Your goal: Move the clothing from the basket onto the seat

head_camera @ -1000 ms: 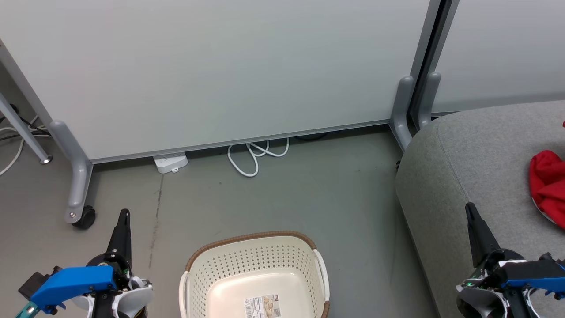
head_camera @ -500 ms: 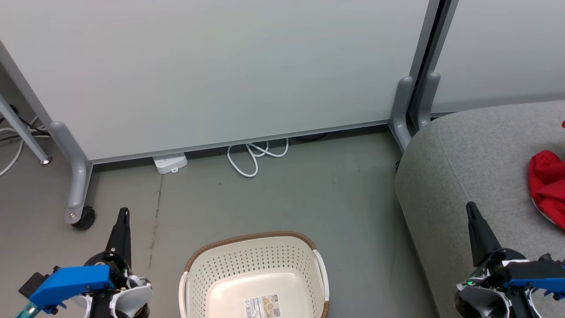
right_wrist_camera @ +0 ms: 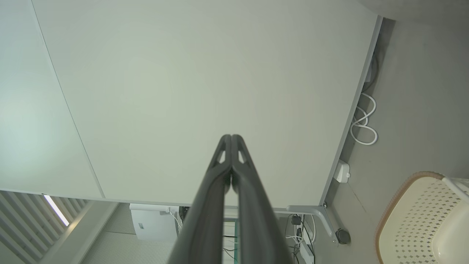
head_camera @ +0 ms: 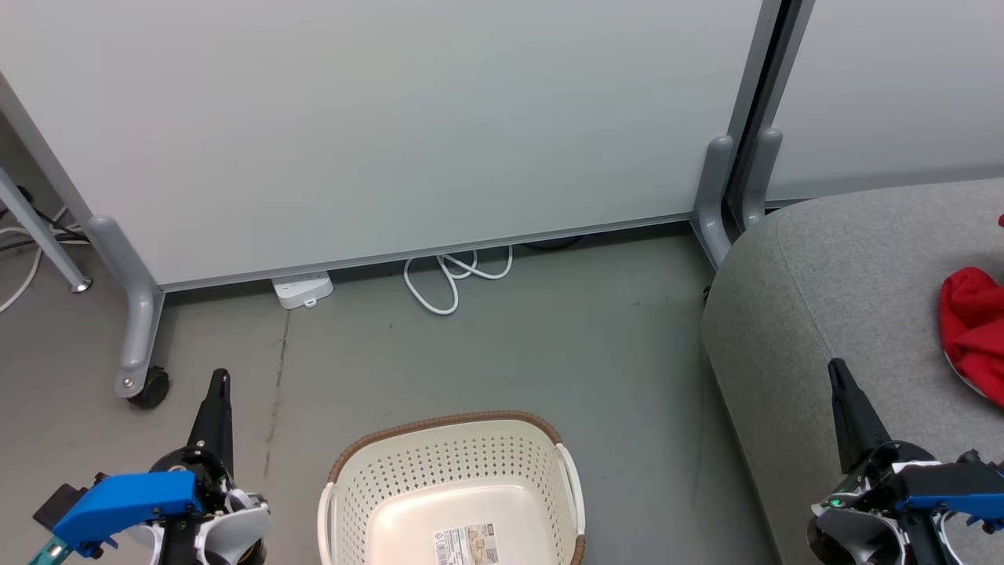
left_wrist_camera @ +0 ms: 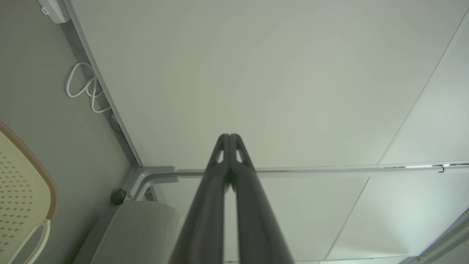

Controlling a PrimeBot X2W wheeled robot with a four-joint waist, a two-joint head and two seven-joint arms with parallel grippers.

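left gripper [head_camera: 222, 378] low on the left, over the floor [head_camera: 510, 353] just beside the basket [head_camera: 447, 419]. its fingers [left_wrist_camera: 214, 183] are pressed together tip to tip with nothing between them. right gripper [head_camera: 836, 366] low on the right, over the front edge of the seat [head_camera: 831, 290]. same state: fingers [right_wrist_camera: 214, 190] meet at the tips and carry nothing.

clothing [head_camera: 973, 322]: a red bundle lying on the seat at the far right, partly cut off by the frame edge, well apart from both grippers.

basket stands on the floor between the arms. the part of its inside that shows is bare down to the label sticker [head_camera: 468, 544]. its near end is out of frame, so cannot tell if anything remains there.

judgement: transfer looks done or nearly so, arms parked and free. next move calls for a look at the basket's hidden near end. if cloth is there, part the fingers and reach down inside the rim. if not, nothing more to lift.
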